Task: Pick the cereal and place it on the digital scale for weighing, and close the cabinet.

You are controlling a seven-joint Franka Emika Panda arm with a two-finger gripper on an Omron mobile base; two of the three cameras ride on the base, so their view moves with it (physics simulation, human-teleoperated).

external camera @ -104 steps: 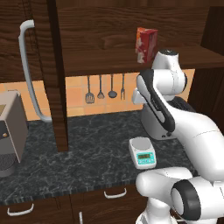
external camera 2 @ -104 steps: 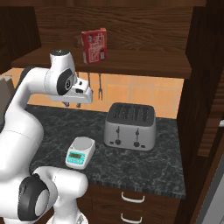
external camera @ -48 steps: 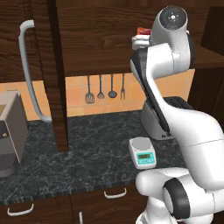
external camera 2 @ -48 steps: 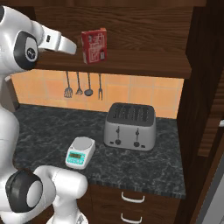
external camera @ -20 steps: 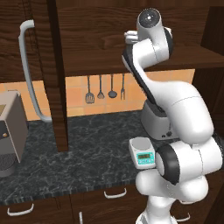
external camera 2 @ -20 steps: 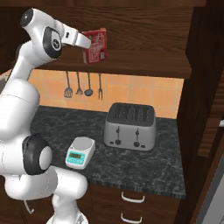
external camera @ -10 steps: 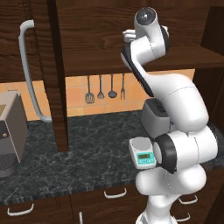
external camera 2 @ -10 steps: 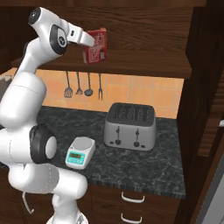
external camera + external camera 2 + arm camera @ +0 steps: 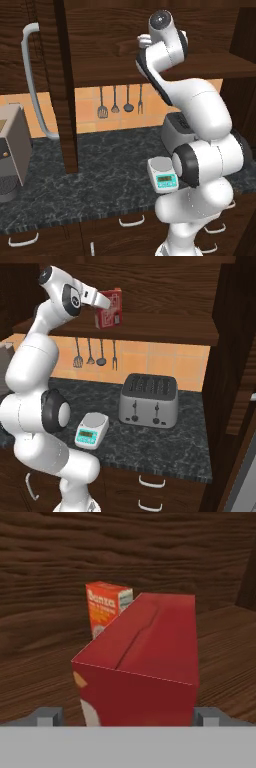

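The cereal (image 9: 145,667) is a red box standing on the shelf of the open cabinet (image 9: 150,323). My gripper (image 9: 128,717) is open, one fingertip on each side of the box's near end and not pressing on it. From the right base view the gripper (image 9: 106,303) is raised to the shelf with the cereal (image 9: 116,311) right at its fingers. The digital scale (image 9: 91,431), white with a teal front, sits on the dark counter beside my base; its top plate (image 9: 164,172) is bare. The cabinet door (image 9: 65,75) stands open at the left, its curved grey handle (image 9: 34,85) facing out.
A narrower orange-red box (image 9: 107,607) stands on the shelf just behind the cereal. A grey toaster (image 9: 149,400) sits on the counter right of the scale. Utensils (image 9: 95,353) hang on the tiled wall. A grey appliance (image 9: 10,150) is at the far left. Another open door (image 9: 235,356) juts out at the right.
The hand has reached further into the shelf, bringing its open fingers up around the cereal. Box, scale and door have not moved.
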